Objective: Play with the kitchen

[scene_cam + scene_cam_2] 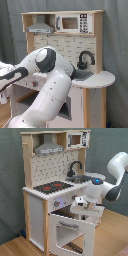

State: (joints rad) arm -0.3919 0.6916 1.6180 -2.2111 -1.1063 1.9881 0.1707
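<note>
The kitchen (37, 210) is a white and light-wood toy unit with a black-red stovetop (52, 187), a grey hood (49, 148), a microwave (70, 23) and a black faucet (85, 59) over the sink (84, 75). Its windowed oven door (70, 230) hangs open, tilted outward. In the second exterior view my gripper (80, 204) hovers just in front of the counter's front edge, above the open door. In the first exterior view my white arm (47, 80) covers the kitchen's lower front and the gripper end runs off the first exterior view's left edge.
A grey curtain (115, 45) hangs behind the kitchen. Wooden floor (115, 235) lies in front of it. My arm's elbow (117, 170) stands at the second exterior view's right, beside the sink end of the counter.
</note>
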